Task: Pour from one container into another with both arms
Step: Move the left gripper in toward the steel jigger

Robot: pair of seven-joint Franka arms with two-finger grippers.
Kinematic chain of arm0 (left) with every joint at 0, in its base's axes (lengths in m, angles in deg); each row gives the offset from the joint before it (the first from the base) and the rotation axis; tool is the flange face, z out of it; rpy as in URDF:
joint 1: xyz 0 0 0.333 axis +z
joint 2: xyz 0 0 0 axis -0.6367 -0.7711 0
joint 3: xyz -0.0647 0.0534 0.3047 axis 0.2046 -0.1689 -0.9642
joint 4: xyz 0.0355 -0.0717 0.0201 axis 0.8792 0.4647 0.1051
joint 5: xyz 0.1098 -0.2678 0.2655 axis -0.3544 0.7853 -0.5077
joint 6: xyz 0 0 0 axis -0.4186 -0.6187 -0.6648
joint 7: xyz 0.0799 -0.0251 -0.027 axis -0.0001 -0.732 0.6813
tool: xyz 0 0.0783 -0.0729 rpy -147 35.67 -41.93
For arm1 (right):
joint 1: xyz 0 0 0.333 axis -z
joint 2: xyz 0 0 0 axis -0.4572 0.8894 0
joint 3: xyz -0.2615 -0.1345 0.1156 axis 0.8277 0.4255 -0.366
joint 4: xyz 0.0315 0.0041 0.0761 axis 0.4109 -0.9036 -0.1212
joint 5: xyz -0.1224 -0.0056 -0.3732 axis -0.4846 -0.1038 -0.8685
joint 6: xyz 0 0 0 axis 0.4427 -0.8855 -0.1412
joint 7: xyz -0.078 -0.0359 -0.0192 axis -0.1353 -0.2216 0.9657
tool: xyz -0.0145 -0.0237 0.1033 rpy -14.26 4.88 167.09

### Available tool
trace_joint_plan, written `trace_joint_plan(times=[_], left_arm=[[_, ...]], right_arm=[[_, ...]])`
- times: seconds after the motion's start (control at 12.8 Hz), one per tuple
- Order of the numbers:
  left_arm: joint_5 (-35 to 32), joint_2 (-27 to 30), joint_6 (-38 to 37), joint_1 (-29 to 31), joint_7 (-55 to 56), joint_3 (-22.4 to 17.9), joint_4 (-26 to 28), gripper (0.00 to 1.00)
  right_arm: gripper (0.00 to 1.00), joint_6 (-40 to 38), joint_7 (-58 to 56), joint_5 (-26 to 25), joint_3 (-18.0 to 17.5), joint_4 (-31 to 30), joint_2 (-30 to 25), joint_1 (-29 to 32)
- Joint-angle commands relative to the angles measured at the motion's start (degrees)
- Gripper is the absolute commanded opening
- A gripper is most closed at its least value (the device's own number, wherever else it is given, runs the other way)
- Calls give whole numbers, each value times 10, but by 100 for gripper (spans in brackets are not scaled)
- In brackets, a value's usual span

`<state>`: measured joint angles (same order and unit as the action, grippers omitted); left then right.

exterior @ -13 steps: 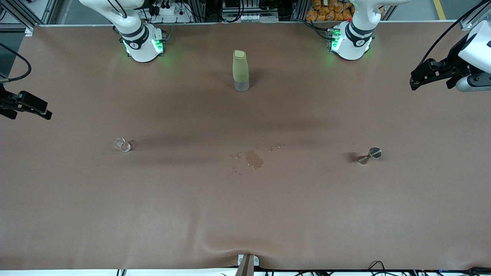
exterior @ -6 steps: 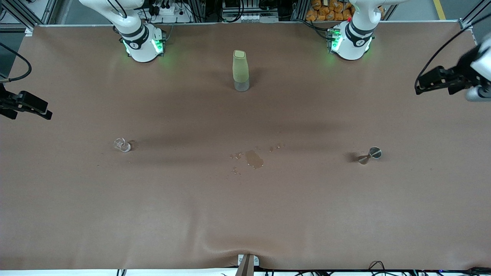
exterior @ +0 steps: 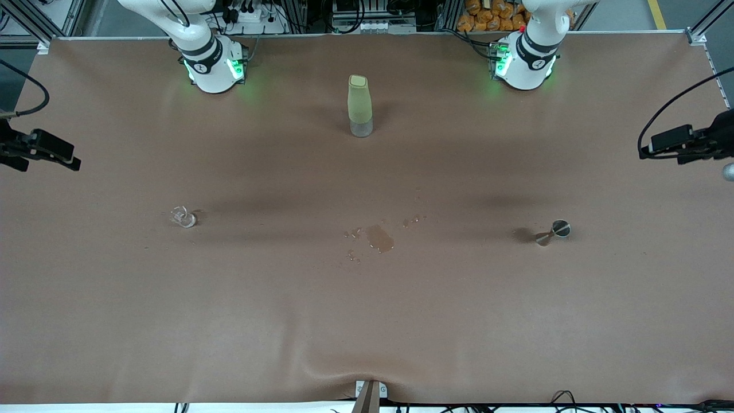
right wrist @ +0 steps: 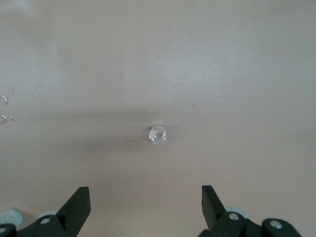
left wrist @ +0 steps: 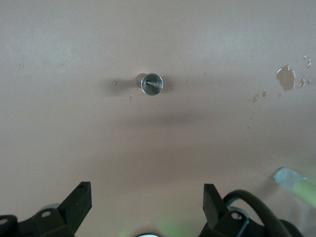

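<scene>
Brown-covered table (exterior: 367,321) seen from the high front camera, with both wrist views. The metal jigger (exterior: 554,232) stands toward the left arm's end of the table, its long axis upright and one cup mouth facing up; in the left wrist view it appears as a round open rim (left wrist: 151,84). The small clear glass (exterior: 183,217) stands toward the right arm's end, also upright with its mouth up, seen from above as a ring (right wrist: 157,134). A tall green bottle (exterior: 359,105) stands upright between the two robot bases, farther from the front camera than both vessels, its cap end on top. A patch of spilled liquid (exterior: 379,237) with scattered droplets lies on the table between the jigger and the glass. The left gripper (exterior: 659,148) hangs over the table edge at the left arm's end, fingers (left wrist: 79,202) spread wide and holding nothing. The right gripper (exterior: 57,158) hangs over the edge at the right arm's end, fingers (right wrist: 78,203) likewise spread and empty.
</scene>
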<state>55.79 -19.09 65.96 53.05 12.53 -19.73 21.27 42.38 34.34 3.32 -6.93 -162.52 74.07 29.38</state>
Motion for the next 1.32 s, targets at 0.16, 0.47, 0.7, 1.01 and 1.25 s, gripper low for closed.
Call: trace_joint_plan(times=[0.16, 0.47, 0.7, 1.01, 1.25], left_arm=[[70, -4, 74, 49, -207, 4, 60, 100], [190, -68, 111, 119, -480, 4, 106, 100], [242, -139, 108, 150, -648, 4, 104, 100], [293, -213, 107, 162, -815, 5, 101, 100], [347, -296, 100, 181, -956, 7, 79, 100]], right_arm=[[100, -15, -40, -7, 1, -32, -50, 18], [100, 30, -79, -6, 28, -121, -110, 20], [100, 49, -79, -1, 45, -136, -109, 20], [100, 110, -80, 0, 80, -171, -103, -12], [100, 177, -79, 0, 112, -209, -85, -55]])
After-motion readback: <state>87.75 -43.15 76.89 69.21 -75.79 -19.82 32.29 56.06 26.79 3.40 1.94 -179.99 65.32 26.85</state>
